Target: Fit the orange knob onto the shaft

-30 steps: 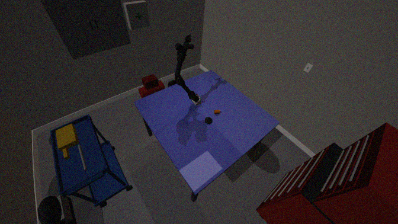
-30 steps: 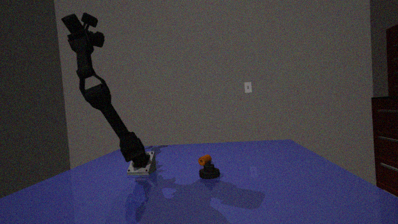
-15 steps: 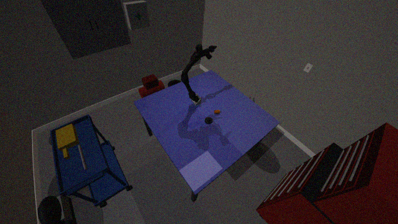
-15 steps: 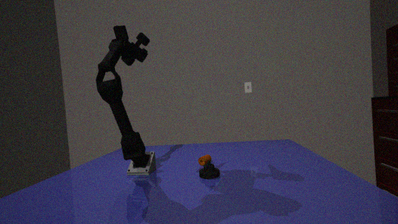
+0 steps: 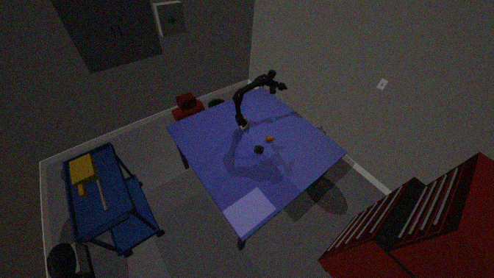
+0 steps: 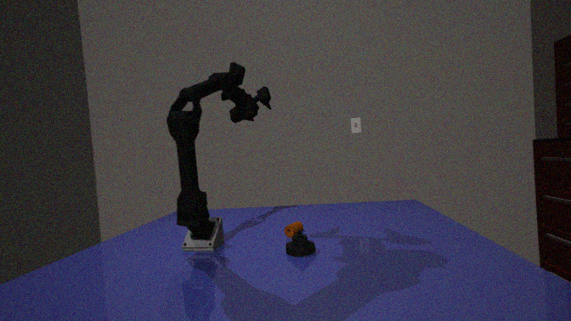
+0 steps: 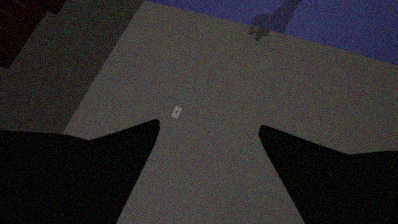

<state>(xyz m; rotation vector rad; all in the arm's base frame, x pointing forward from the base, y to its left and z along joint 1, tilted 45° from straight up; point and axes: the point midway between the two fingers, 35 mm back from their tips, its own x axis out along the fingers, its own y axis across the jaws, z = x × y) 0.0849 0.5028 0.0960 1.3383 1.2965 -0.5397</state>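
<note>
The orange knob [image 5: 270, 138] [image 6: 293, 229] lies on its side on the blue table [image 5: 309, 154] [image 6: 425, 263], a short way from the dark round pedestal [image 5: 259, 149] [image 6: 300, 249]. The dark shaft [image 6: 299, 239] stands upright on the pedestal with nothing on it. My gripper [image 5: 281, 87] [image 6: 257, 106] [image 7: 210, 127] is open and empty. It hangs high in the air above the table's far edge, well away from the knob and pedestal. In the wrist view the two dark fingers frame the grey wall, and neither the knob nor the pedestal shows there.
The arm's base [image 5: 243, 126] [image 6: 204, 241] is bolted near the table's far side. A wall outlet [image 5: 382, 84] [image 6: 356, 125] [image 7: 176, 112] is on the wall. A red tool chest [image 5: 423, 224], a blue cart [image 5: 103, 198] and a red box [image 5: 187, 104] stand on the floor around the table.
</note>
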